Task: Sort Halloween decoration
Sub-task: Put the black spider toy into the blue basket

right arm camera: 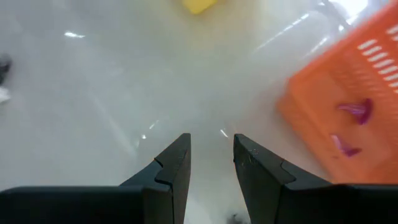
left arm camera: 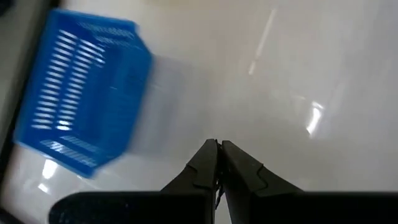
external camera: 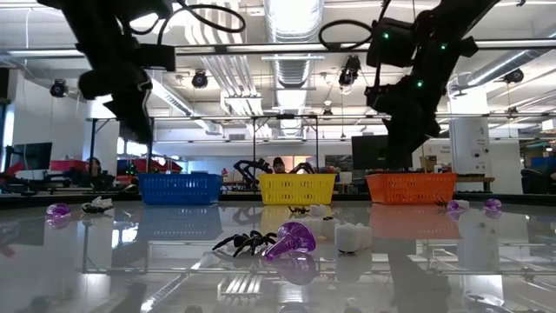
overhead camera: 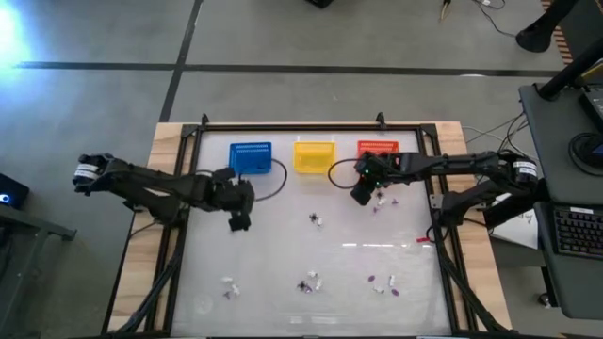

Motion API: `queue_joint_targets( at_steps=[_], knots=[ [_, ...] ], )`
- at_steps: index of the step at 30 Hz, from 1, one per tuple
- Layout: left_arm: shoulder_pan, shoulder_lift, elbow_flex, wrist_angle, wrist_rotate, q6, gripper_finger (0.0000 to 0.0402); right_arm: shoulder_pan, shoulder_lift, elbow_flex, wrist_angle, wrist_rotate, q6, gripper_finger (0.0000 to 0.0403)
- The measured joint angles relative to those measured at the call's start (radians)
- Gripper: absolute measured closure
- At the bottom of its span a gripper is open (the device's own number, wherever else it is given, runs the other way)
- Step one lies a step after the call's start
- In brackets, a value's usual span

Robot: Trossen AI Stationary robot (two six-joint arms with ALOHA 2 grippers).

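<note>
I had the right pincer point(overhead camera: 364, 195) hanging just in front of the orange basket point(overhead camera: 377, 150), its fingers parted with nothing between them. Two purple pieces point(right arm camera: 356, 110) already lay inside that basket, so I judged the step in hand was going after the next trinket. The nearest ones were the small whitish and purple bits point(overhead camera: 380, 200) on the tabletop point(overhead camera: 283, 245) right beside that pincer; I'd have dropped straight down on one of those and kept the fingers parted until they straddled it, since each piece was much smaller than the pincer and could skid on the glossy surface.

The left pincer point(overhead camera: 237, 222) was clenched on a thin black piece, hovering near the blue basket point(overhead camera: 251, 158). The rest of the Halloween decoration lay scattered: a black spider point(external camera: 243, 242), a purple piece point(external camera: 291, 241) and a whitish piece point(external camera: 349, 236) together near the front, more towards both front corners, a few mid-table.

Room was good in the middle. The tight spots were the basket row at the back, including the yellow basket point(overhead camera: 314, 156), and the raised frame at the tabletop's right edge, close to the right arm.
</note>
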Motion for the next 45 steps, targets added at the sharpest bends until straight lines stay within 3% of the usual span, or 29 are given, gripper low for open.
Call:
queue_joint_targets(
  at_steps=[13, 20, 25, 39, 45],
  knots=[
    [0.31, -0.002, 0.0, 0.083, -0.048, 0.302, 0.0401, 0.127, 0.0, 0.0, -0.002, -0.027, 0.119, 0.0289],
    [0.516, 0.009, -0.012, 0.187, 0.094, 0.407, 0.0401, 0.163, 0.0, 0.0, -0.002, -0.026, 0.129, 0.0289],
    [0.628, 0.024, -0.029, 0.245, 0.123, 0.409, 0.0401, 0.169, 0.0, 0.0, -0.002, -0.027, 0.129, 0.0289],
    [0.663, 0.13, -0.045, 0.322, 0.195, 0.519, 0.0401, 0.169, 0.0, 0.0, -0.001, -0.026, 0.129, 0.0289],
    [0.663, 0.154, -0.045, 0.33, 0.19, 0.535, 0.037, 0.169, 0.0, 0.0, -0.001, -0.026, 0.157, 0.0289]
  ],
)
